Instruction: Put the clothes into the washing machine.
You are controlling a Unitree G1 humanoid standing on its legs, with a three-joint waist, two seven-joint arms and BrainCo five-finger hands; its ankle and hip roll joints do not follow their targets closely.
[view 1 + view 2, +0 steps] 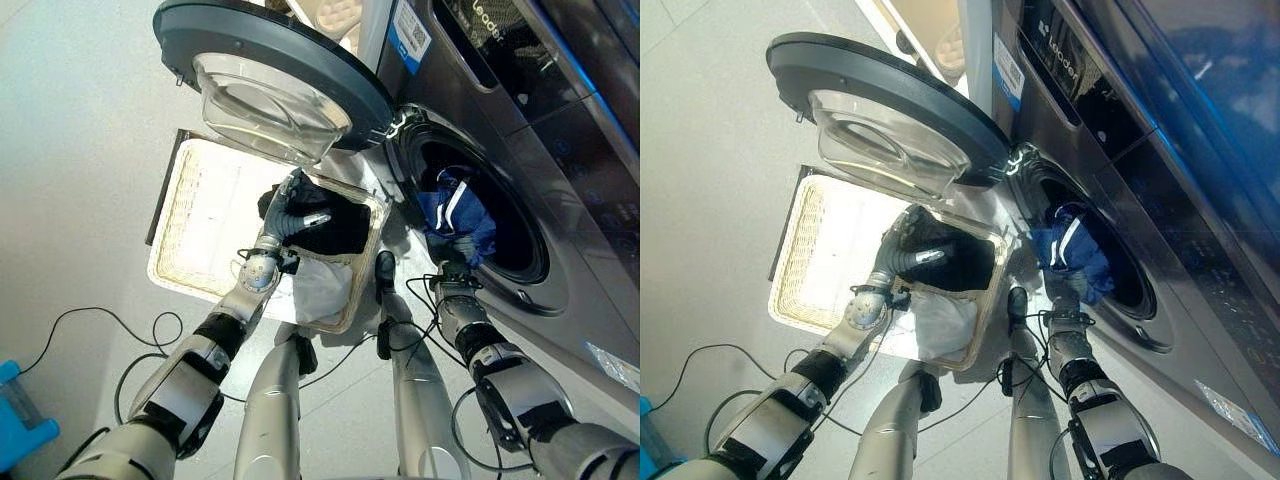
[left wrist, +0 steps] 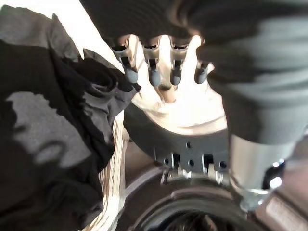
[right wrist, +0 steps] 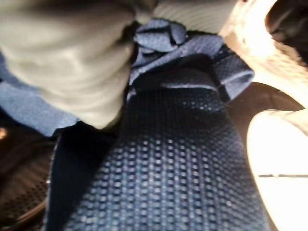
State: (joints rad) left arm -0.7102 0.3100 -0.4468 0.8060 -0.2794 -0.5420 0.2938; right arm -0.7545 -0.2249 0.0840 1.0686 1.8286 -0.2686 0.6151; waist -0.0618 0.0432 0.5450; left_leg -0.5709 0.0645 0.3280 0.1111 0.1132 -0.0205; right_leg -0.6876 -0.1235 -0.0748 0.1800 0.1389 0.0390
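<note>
A black garment [image 1: 338, 230] lies at the right end of a wicker basket [image 1: 170, 215] with a pale liner, on the floor before the washing machine [image 1: 560, 150]. My left hand [image 1: 287, 214] moves above it with spread fingers [image 2: 154, 73]; the black cloth [image 2: 48, 134] bunches beside them, not between them. A white cloth [image 1: 322, 290] lies in the basket's near corner. A blue garment with a white stripe [image 1: 455, 212] hangs in the drum mouth [image 1: 520, 255]. My right hand [image 1: 463, 249] is right under it, and blue mesh cloth [image 3: 183, 159] covers it.
The round door [image 1: 270, 60] stands open above the basket's far side, close over my left hand. A blue object [image 1: 15, 410] sits on the floor at the lower left. Bare grey floor spreads left of the basket.
</note>
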